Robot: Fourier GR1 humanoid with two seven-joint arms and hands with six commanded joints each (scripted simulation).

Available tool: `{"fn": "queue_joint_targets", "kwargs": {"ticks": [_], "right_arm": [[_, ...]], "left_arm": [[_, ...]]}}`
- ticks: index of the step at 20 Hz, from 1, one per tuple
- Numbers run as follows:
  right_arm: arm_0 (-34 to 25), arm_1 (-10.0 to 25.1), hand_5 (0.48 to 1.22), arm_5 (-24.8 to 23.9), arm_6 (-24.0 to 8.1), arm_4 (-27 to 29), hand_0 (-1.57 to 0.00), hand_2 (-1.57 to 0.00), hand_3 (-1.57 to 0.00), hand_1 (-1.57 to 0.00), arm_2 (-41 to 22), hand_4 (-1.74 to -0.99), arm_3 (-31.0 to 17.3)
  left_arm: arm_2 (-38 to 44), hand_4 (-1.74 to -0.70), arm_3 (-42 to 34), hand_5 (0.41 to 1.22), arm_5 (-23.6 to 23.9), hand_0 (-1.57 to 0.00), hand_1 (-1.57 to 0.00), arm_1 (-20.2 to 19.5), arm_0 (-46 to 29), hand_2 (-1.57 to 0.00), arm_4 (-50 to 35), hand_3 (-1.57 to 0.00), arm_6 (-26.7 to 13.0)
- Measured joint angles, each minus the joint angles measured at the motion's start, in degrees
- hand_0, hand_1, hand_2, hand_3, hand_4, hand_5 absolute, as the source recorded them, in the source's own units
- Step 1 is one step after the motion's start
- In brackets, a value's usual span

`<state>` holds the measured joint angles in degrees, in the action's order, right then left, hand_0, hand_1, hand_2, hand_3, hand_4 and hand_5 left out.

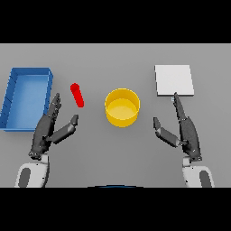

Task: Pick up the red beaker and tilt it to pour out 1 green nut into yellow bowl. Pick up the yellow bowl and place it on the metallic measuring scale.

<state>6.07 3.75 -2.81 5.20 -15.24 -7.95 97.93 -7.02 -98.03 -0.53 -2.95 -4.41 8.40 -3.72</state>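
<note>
I saw the red beaker (77,94) standing upright on the worktop just left of the yellow bowl (122,107). My left hand (48,128), fingers wide and empty, sat nearest, just below it; my right hand (184,128) was spread too. I could make out no green nut.

We are looking down on a plain grey desk (113,153), evenly lit; it is filling the whole view, showing no walls or floor.
</note>
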Motion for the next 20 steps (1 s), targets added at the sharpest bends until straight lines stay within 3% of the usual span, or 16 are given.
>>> {"fn": "queue_joint_targets", "kwargs": {"ticks": [2, 7, 8, 9, 12, 20], "right_arm": [[-0.2, -0.2, 0.68, 0.8, -1.1, 1.0, 0.0, 0.0, 0.0, 0.0, 0.0, -1.265, 0.5], [-0.2, -0.2, 0.678, 1.7, 0.5, 3.3, 0.0, 0.0, 0.0, 0.0, 1.0, -1.304, -0.2], [0.8, -0.5, 0.679, 1.7, 1.6, 3.3, 0.0, 0.0, 0.0, 0.0, 0.6, -1.308, 1.0], [0.6, -0.4, 0.681, 1.6, 0.1, 3.2, 0.0, 0.0, 0.0, 0.0, 0.7, -1.312, 1.2], [0.2, -0.7, 0.686, 1.7, -0.6, 3.9, 0.0, 0.0, 0.0, 0.0, 1.0, -1.331, 1.0], [-0.4, -0.9, 0.687, 1.7, -0.1, 4.7, 0.0, 0.0, 0.0, 0.0, 1.7, -1.333, -0.2]], "left_arm": [[-0.6, -1.28, 1.1, 0.691, 0.3, 0.0, 0.0, 0.3, 0.8, 0.0, 1.2, 0.0, -0.4], [1.8, -1.38, 10.1, 0.738, -0.6, 0.0, 0.0, 0.4, 8.6, 0.0, -0.3, 0.0, -0.7], [2.3, -1.38, 12.4, 0.739, -0.5, 0.0, 0.0, 0.2, 10.8, 0.0, -0.1, 0.0, -1.0], [2.5, -1.38, 14.1, 0.739, -0.3, 0.0, 0.0, 0.8, 12.1, 0.0, 0.0, 0.0, -0.5], [3.9, -1.36, 20.1, 0.726, 0.9, 0.0, 0.0, 0.8, 15.6, 0.0, 0.8, 0.0, 0.4], [6.8, -1.32, 32.0, 0.711, 1.3, 0.0, 0.0, 1.3, 23.8, 0.0, 0.2, 0.0, 4.4]]}}
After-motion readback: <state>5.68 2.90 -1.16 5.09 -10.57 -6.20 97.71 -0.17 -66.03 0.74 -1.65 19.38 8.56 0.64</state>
